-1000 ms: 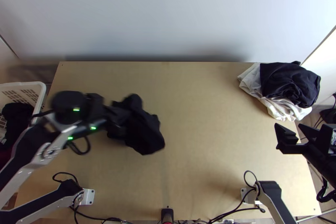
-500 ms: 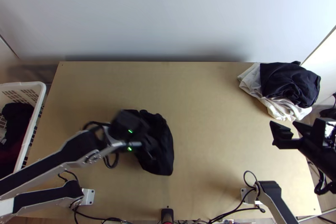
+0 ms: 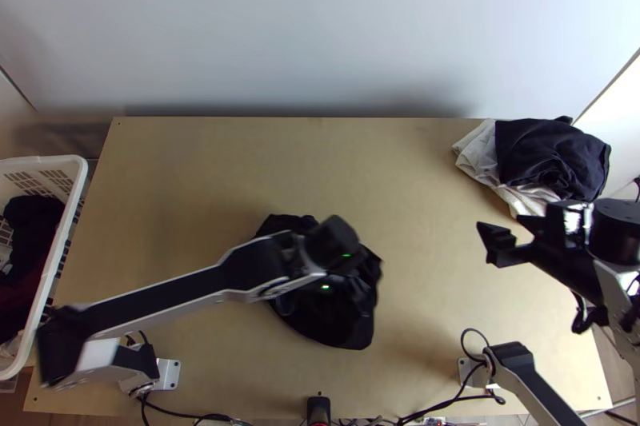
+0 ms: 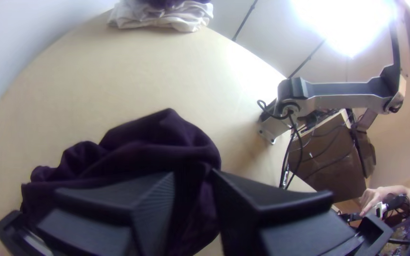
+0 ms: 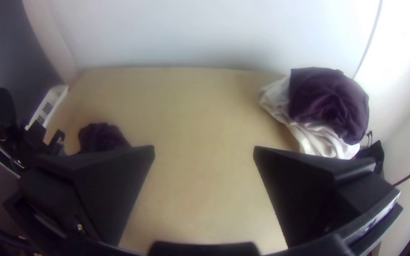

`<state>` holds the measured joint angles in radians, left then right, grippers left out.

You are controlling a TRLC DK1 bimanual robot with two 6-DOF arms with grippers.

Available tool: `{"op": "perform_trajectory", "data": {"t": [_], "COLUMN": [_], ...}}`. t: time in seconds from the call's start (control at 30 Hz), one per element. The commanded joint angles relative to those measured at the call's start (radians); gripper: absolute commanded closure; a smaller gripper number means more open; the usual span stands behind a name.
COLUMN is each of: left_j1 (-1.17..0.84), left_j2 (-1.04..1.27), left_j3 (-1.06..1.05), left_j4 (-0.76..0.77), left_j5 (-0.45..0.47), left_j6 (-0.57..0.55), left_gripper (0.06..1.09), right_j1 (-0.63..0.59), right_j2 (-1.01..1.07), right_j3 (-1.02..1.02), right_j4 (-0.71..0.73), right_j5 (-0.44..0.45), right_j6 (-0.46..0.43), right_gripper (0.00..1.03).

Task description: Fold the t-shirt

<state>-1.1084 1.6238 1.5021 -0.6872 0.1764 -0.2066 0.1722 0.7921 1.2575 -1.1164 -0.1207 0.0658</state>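
Releasing bunched dk tee (image 3: 324,324): L claw (image 3: 357,280)

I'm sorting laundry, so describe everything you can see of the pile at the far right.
The pile sits bunched at the table's far right corner. Dark cloth, purplish in the right wrist view, lies crumpled over white cloth, which shows in loose folds at the left and near sides. Both look soft. The open right tool isn't holding it.
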Motion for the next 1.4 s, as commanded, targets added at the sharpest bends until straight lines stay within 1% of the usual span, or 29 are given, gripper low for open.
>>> {"op": "perform_trajectory", "data": {"t": [0.0, 0.07, 0.13, 0.2, 0.3, 0.7, 0.97, 1.1, 1.17, 1.37], "left_j1": [-0.016, 0.012, 0.053, 0.102, 0.2, 0.584, 0.762, 0.875, 0.92, 0.976], "left_j2": [0.191, 0.206, 0.186, 0.146, 0.087, -0.222, -0.363, -0.42, -0.449, -0.525], "left_j3": [0.21, 0.277, 0.297, 0.299, 0.276, -0.06, -0.223, -0.296, -0.335, -0.431], "left_j4": [-0.098, -0.173, -0.204, -0.227, -0.275, -0.29, -0.276, -0.265, -0.258, -0.25], "left_j5": [-0.1, -0.114, -0.114, -0.114, -0.114, -0.112, -0.11, -0.083, -0.069, -0.063], "left_j6": [0.113, 0.139, 0.142, 0.15, 0.151, 0.162, 0.177, 0.177, 0.177, 0.187], "left_gripper": [0.12, 0.11, 0.11, 0.11, 0.11, 0.11, 0.11, 0.11, 0.11, 0.11], "right_j1": [0.044, 0.044, 0.052, 0.084, 0.176, 0.414, 0.638, 0.733, 0.765, 0.793], "right_j2": [0.036, 0.044, 0.07, 0.099, 0.153, 0.526, 0.771, 0.889, 0.944, 1.089], "right_j3": [-0.075, -0.09, -0.093, -0.096, -0.092, 0.14, 0.28, 0.344, 0.376, 0.465], "right_j4": [0.072, 0.093, 0.095, 0.112, 0.159, 0.225, 0.25, 0.25, 0.251, 0.257], "right_j5": [0.001, 0.0, -0.007, -0.019, -0.02, -0.02, -0.02, -0.02, -0.02, -0.022], "right_j6": [-0.072, -0.089, -0.089, -0.083, -0.063, -0.023, -0.075, -0.092, -0.096, -0.093], "right_gripper": [0.06, 0.06, 0.06, 0.06, 0.06, 0.04, 0.05, 0.05, 0.05, 0.05]}}
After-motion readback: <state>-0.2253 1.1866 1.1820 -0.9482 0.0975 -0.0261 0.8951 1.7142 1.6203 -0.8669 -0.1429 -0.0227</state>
